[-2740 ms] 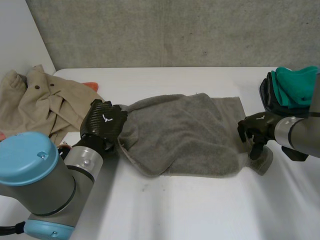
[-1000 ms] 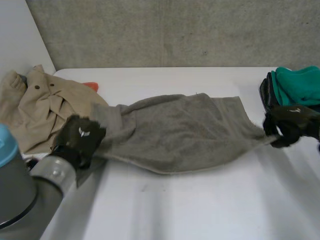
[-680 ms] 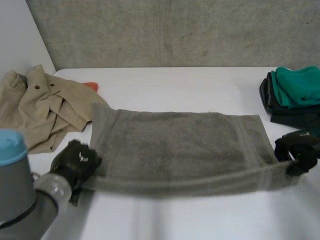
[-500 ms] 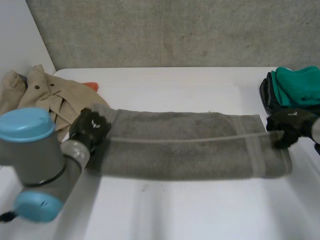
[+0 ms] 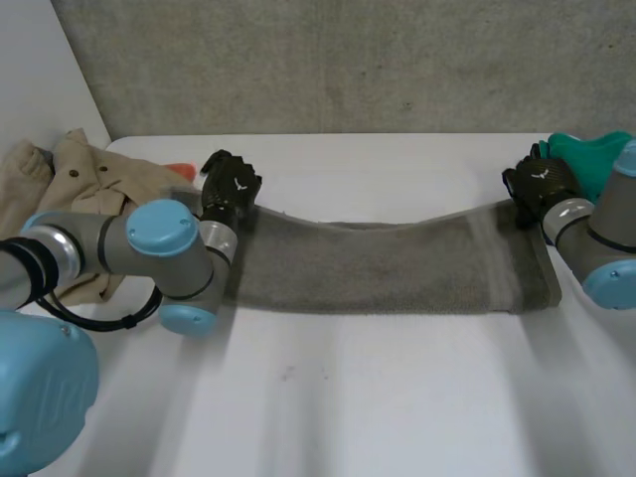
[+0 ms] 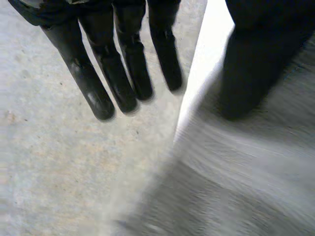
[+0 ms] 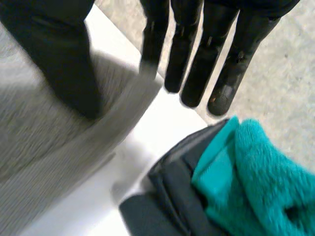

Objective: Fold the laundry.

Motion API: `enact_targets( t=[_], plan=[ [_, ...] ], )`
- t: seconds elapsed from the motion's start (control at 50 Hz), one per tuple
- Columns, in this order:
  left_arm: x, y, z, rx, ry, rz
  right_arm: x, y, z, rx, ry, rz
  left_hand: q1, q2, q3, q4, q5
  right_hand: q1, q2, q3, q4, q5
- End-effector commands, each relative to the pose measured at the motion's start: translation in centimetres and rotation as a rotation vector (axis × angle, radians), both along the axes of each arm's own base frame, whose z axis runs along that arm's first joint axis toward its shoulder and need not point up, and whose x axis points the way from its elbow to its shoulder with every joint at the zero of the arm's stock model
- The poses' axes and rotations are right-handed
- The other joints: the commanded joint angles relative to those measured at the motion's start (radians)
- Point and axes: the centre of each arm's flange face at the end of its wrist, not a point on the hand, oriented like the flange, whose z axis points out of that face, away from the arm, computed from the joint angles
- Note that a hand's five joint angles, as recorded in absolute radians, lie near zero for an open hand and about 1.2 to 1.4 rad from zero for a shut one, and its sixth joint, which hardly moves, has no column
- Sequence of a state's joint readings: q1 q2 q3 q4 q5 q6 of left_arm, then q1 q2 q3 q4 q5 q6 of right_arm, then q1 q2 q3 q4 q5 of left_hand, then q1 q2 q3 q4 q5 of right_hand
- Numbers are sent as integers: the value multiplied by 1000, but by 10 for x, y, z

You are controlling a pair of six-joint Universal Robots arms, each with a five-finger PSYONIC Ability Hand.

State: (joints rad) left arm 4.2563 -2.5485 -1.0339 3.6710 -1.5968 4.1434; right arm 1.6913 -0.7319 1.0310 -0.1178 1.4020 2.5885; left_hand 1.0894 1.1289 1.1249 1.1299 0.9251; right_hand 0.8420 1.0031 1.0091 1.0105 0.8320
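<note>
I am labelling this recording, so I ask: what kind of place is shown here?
Probably a robot test lab, not a home: a bare concrete wall, a plain white table, with a grey towel and beige garment to fold.

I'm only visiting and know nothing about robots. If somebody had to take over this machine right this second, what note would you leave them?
Left hand: pinching the grey towel by its far-left corner.
Right hand: pinching the far-right corner, beside the teal and dark stack.
Towel: stretched across the white table, apparently doubled lengthways, held edge sagging between the hands.
Done: first fold looks nearly made; the stack is folded.
To do: lay the edge down, release, fold the towel shorter, then tackle the crumpled beige garment.
</note>
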Motion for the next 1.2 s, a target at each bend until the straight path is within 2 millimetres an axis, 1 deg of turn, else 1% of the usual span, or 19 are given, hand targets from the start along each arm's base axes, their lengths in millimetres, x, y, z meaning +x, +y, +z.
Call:
enact_targets(
  t=[0.02, 0.06, 0.08, 0.14, 0.22, 0.26, 0.3, 0.34, 0.4, 0.44, 0.5, 0.56, 0.58, 0.68, 0.94, 1.0, 1.04, 1.16, 1.2],
  plan=[
    [-21, 18, 23, -102, 58, -41, 23, 11, 20, -50, -21, 29, -914, -954, -950, -955, -924, -667, -829, -835, -836, -832],
    [-17, 21, 35, -110, 66, -37, 20, 15, 36, -70, -38, 16, -914, -954, -950, -955, -924, -667, -829, -835, -836, -832],
    [-12, 26, 47, -115, 69, -28, 19, 22, 50, -85, -51, 15, -914, -954, -950, -955, -924, -667, -829, -835, -836, -832],
    [0, 41, 65, -107, 69, -25, 16, 39, 73, -105, -61, 24, -914, -954, -950, -955, -924, -667, -829, -835, -836, -832],
    [21, 62, 86, -67, 86, -20, 14, 64, 86, -78, -51, 41, -915, -954, -950, -955, -925, -667, -829, -835, -836, -832],
    [28, 71, 89, -30, 97, -22, 12, 74, 85, -37, -45, 53, -915, -954, -950, -955, -925, -667, -829, -835, -836, -832],
    [41, 81, 93, 31, 119, -24, 8, 87, 75, 58, -33, 76, -914, -954, -950, -955, -924, -667, -829, -835, -836, -832],
    [53, 82, 91, 81, 133, -13, 4, 93, 67, 118, -29, 83, -914, -954, -950, -955, -924, -667, -829, -835, -836, -832],
    [84, 75, 79, 220, 183, 45, -13, 108, 45, 258, -8, 77, -897, -936, -932, -937, -907, -667, -829, -835, -836, -832],
    [94, 72, 74, 274, 215, 65, -20, 115, 32, 294, 9, 79, -879, -918, -914, -919, -889, -628, -790, -796, -797, -793],
    [101, 67, 71, 299, 250, 83, -28, 116, 20, 295, 16, 79, -870, -910, -906, -911, -880, -564, -725, -731, -732, -728],
    [105, 61, 59, 338, 280, 102, -32, 116, 14, 280, 19, 77, -832, -871, -867, -873, -842, -464, -625, -631, -632, -628],
    [106, 57, 50, 363, 287, 112, -34, 115, 10, 272, 19, 72, -791, -831, -827, -832, -801, -411, -572, -578, -580, -576],
    [103, 55, 33, 404, 283, 117, -41, 108, -1, 251, 20, 64, -735, -775, -771, -776, -745, -387, -548, -554, -556, -552],
    [99, 58, 27, 412, 289, 107, -47, 93, -33, 251, 100, 71, -723, -763, -759, -764, -733, -240, -402, -408, -409, -405],
    [99, 59, 29, 411, 296, 109, -47, 91, -37, 251, 116, 79, -723, -763, -759, -764, -733, 120, -42, -48, -49, -45],
    [100, 59, 30, 410, 302, 110, -51, 86, -39, 247, 122, 67, -723, -763, -759, -764, -733, 552, 391, 385, 384, 388],
    [101, 62, 38, 397, 312, 108, -72, 77, -34, 230, 134, -12, -726, -766, -762, -767, -736, 554, 393, 387, 386, 390],
    [103, 64, 43, 390, 315, 110, -85, 72, -24, 198, 134, -51, -726, -766, -762, -767, -736, 554, 393, 387, 386, 390]
  ],
)
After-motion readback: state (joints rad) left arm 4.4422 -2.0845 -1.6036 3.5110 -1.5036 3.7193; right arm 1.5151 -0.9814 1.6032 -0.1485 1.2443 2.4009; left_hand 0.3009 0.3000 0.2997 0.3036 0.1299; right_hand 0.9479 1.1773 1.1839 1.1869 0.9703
